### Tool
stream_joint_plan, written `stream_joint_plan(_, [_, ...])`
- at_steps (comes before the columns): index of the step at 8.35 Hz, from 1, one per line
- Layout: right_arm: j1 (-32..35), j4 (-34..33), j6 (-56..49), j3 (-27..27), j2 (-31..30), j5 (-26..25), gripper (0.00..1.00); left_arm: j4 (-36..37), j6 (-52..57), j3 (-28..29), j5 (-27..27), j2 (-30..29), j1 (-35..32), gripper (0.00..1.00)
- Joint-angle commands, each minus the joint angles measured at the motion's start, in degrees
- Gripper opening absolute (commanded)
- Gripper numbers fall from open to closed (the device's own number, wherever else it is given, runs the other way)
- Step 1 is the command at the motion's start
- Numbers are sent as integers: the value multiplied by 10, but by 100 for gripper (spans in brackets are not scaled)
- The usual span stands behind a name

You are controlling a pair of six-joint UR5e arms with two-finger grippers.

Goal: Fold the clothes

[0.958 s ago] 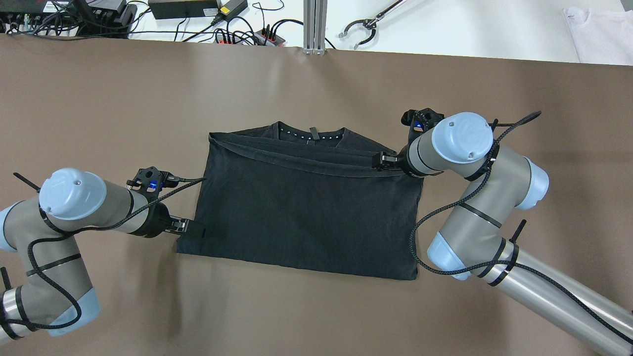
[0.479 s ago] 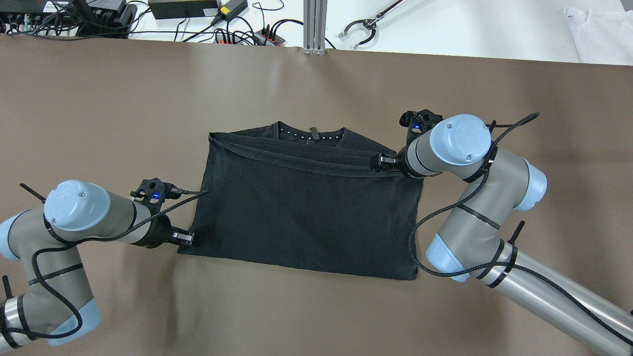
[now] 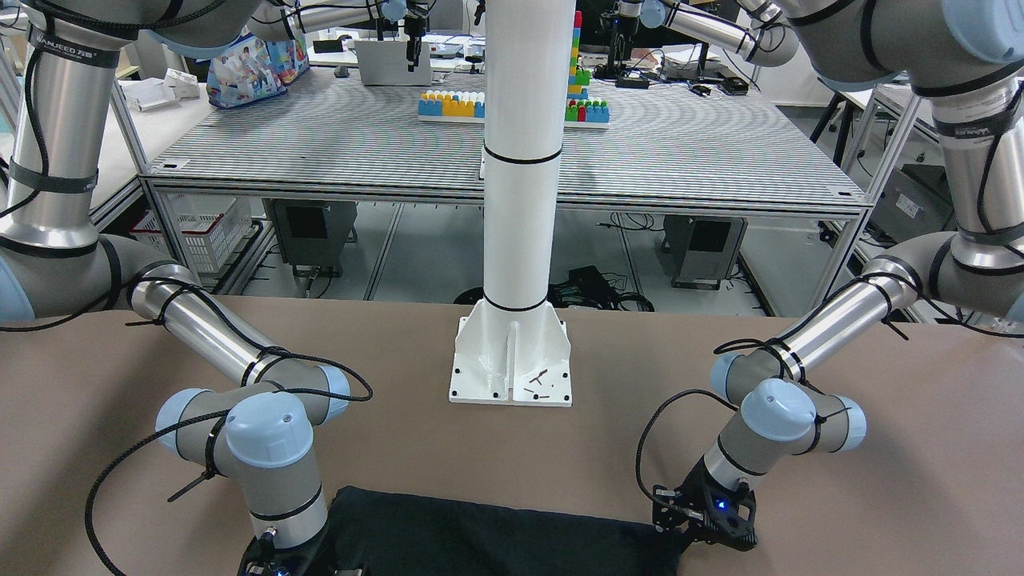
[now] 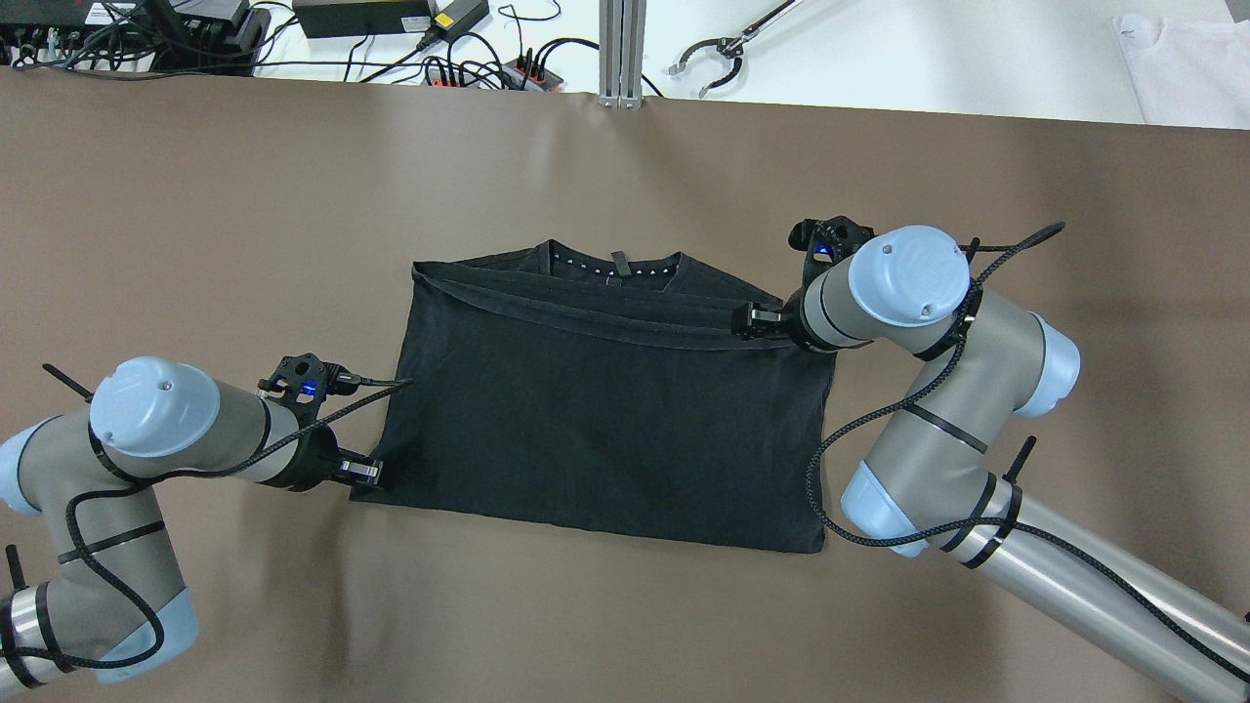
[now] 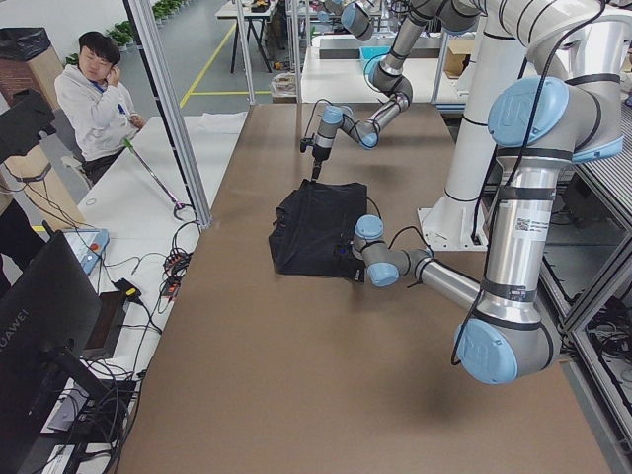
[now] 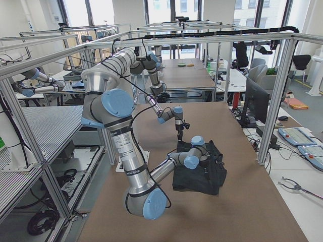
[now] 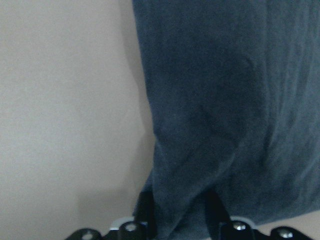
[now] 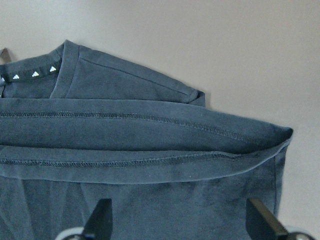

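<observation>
brown tabletop (image 4: 625, 605), clothes (image 4: 605, 430) folded once. left tool (image 4: 374, 473) seemingly pinches a corner; right tool (image 4: 745, 320) gapes, hem just ahead: the left should finish closing next.

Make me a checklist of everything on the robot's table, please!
Surface: brown table, smooth.
Job's things: black shirt, folded over once, lying flat, collar at the far side.
Clutter: only the white pillar bolted on.
Grippers: left gripper pinches the shirt's near left corner; right gripper open at the far right hem.
Cables: black cable loops along each arm.
Surroundings: power strip beyond the far edge; a person sits nearby.
</observation>
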Motion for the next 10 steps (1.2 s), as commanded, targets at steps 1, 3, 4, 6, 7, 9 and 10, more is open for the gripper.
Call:
stream_joint_plan(1, [0, 0, 1, 3, 0, -1, 94, -1, -1, -2, 0, -1, 0, 36])
stream_joint_plan(3, [0, 0, 1, 3, 0, -1, 94, -2, -7, -3, 1, 0, -1, 0])
stream_joint_plan(4, [0, 0, 1, 3, 0, -1, 94, -4, -6, -4, 2, 0, -1, 0])
stream_joint_plan(6, [0, 0, 1, 7, 0, -1, 94, -7, -4, -4, 16, -1, -4, 0])
stream_joint_plan(7, [0, 0, 1, 7, -1, -1, 94, -6, -1, -3, 17, -2, -14, 0])
stream_joint_plan(9, [0, 0, 1, 7, -1, -1, 94, -1, 21, 1, 11, -9, -61, 0])
stream_joint_plan(10, [0, 0, 1, 6, -1, 0, 94, 2, 58, 14, 11, -14, -85, 0])
